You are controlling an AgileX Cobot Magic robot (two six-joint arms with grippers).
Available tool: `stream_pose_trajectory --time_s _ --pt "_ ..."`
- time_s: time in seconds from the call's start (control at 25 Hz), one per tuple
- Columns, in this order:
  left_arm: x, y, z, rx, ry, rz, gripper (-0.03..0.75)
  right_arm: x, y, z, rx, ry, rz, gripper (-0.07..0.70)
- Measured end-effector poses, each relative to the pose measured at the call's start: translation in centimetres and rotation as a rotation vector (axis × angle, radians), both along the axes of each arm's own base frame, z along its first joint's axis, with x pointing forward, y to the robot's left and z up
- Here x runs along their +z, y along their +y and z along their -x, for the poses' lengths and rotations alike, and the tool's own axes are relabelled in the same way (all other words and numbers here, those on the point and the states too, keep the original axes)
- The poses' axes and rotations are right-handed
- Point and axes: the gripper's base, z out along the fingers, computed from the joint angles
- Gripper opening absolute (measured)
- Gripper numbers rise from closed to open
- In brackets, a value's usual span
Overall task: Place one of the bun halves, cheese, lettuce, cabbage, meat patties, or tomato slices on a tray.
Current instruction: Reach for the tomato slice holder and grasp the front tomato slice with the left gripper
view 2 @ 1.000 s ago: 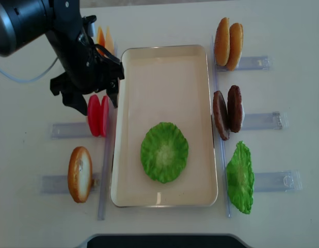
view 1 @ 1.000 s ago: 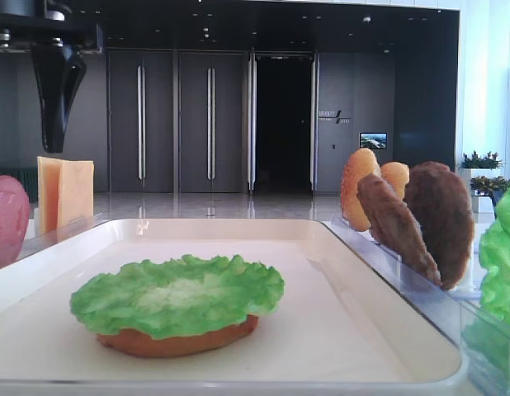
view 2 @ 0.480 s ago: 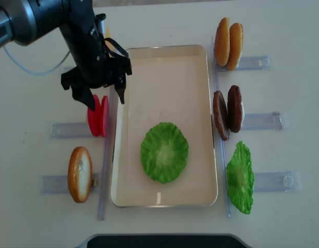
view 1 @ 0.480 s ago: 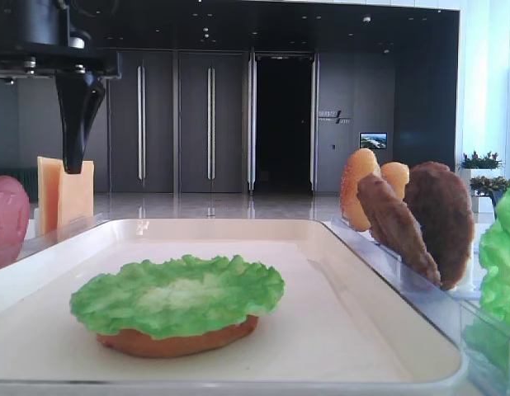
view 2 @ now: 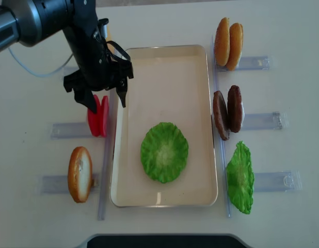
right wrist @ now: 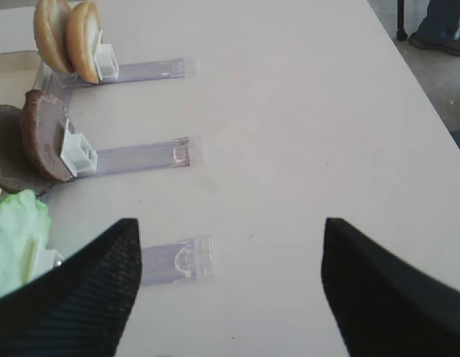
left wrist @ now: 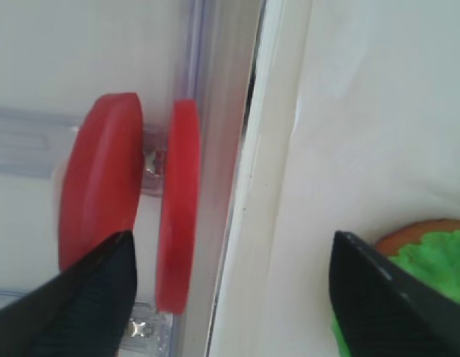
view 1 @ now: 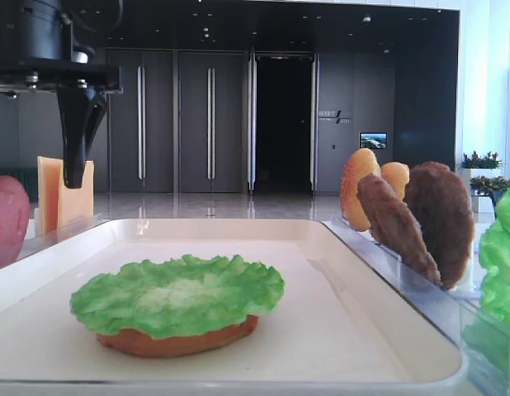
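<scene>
Your tray (view 2: 201, 103) already carries lettuce (view 2: 164, 152) over a bun base near its front edge. The left gripper (view 2: 104, 101) hangs with jaws spread above the tomato slices (left wrist: 133, 201), upright in a holder along the tray's left rim. They look stiff, smooth, probably slippery; pinch one disc across its flat faces.

A dark panelled wall (view 1: 197, 124) with tall vertical handles is seen behind a glossy floor (view 1: 222, 206). An open dark doorway (view 1: 282, 124), a small lit screen (view 1: 373, 140) and potted plants (view 1: 479, 160) are lit by daylight from the right.
</scene>
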Motion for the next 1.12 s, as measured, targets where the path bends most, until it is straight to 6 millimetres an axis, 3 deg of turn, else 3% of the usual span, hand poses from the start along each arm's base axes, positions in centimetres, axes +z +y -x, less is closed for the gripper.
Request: stream_pose_trajectory --time_s 0.2,0.92,1.12 --pt "-0.90 -0.08 -0.18 -0.010 0.026 -0.012 0.612 0.00 0.00 0.00 0.000 0.000 0.000 0.514" --pt "-0.88 0.23 -0.16 -0.039 0.029 -0.046 0.596 0.00 0.00 0.00 0.000 0.000 0.000 0.514" --pt "-0.88 0.23 -0.16 -0.039 0.029 -0.046 0.528 0.00 0.00 0.00 0.000 0.000 0.000 0.514"
